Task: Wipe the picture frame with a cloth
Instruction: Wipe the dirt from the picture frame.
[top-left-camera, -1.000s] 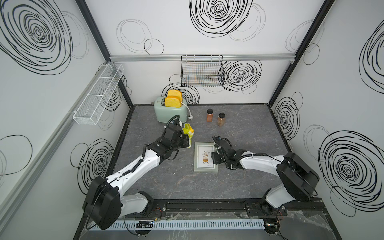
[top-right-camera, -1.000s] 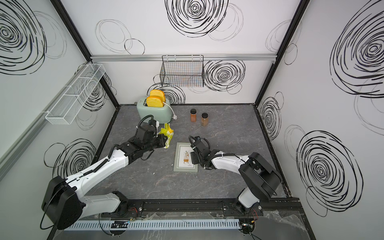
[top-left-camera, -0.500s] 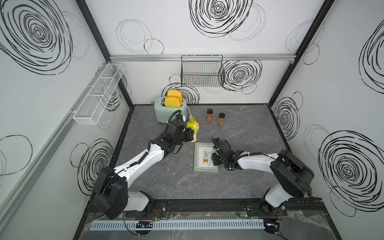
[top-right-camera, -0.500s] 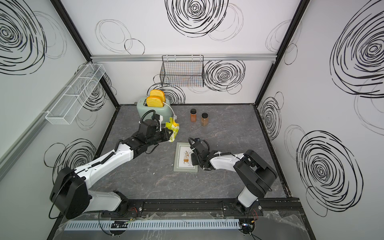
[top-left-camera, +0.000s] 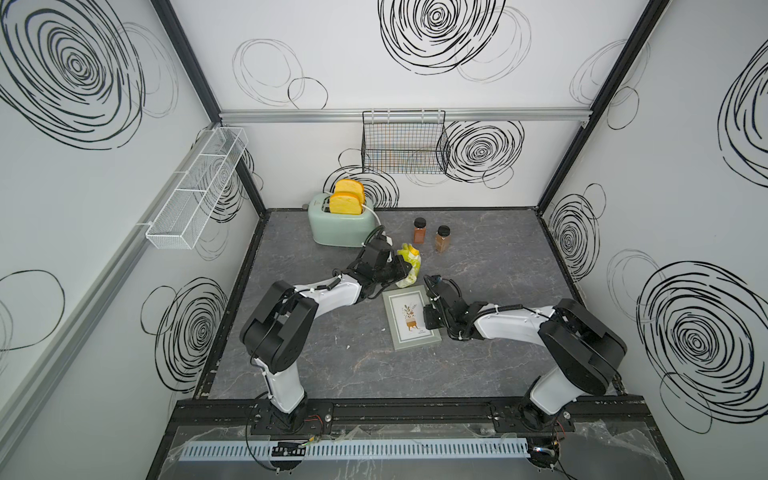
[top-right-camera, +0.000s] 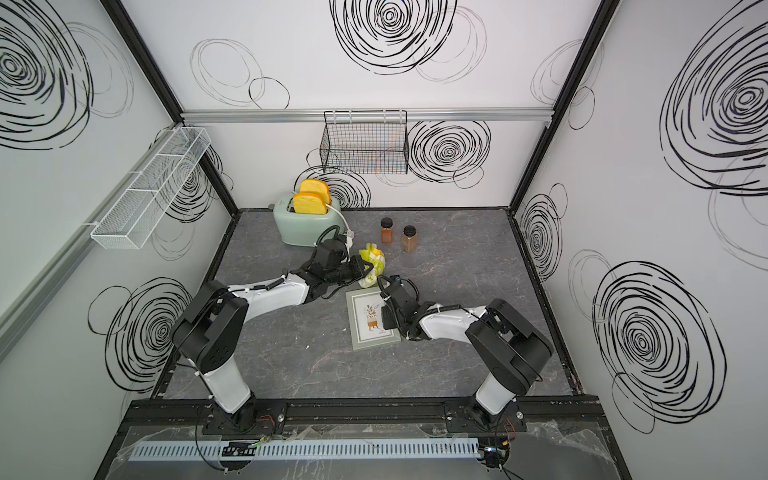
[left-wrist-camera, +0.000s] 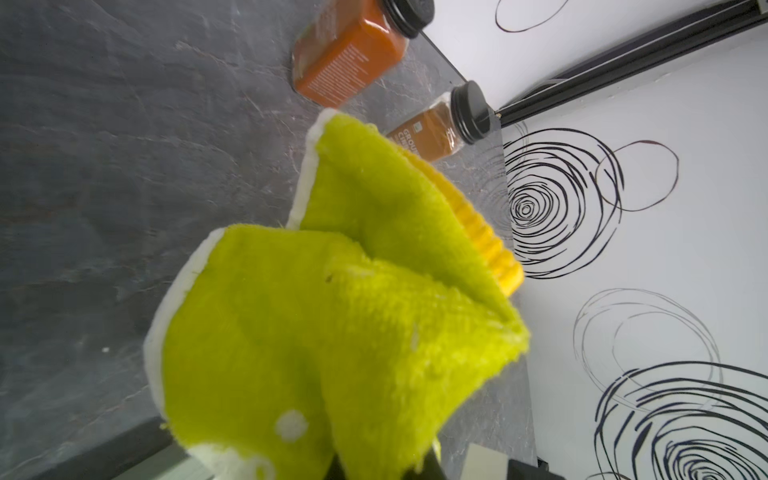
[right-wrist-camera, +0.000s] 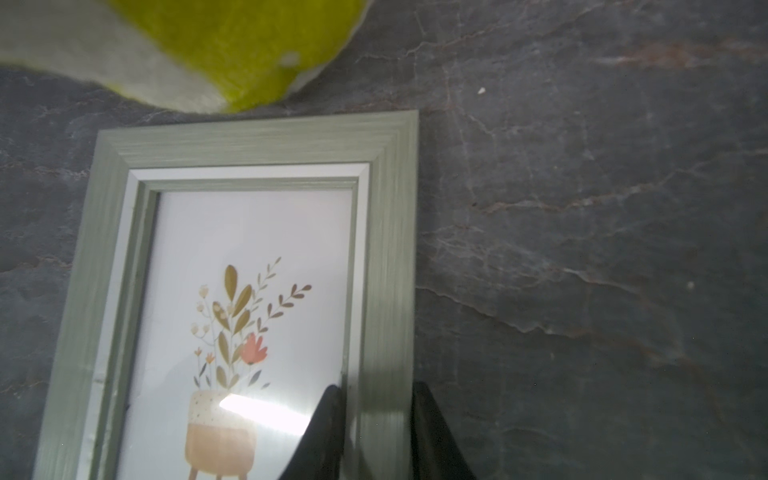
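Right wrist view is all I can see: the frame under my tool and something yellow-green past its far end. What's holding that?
Observer: The left tool holds it. It's the cloth, bunched up.
Operator: Is it on the frame yet?
Observer: In both top views it hangs at the middle of the frame's far edge. I can't tell whether it touches.
Operator: Anything beyond the cloth?
Observer: Two jars stand upright on the table just behind it.
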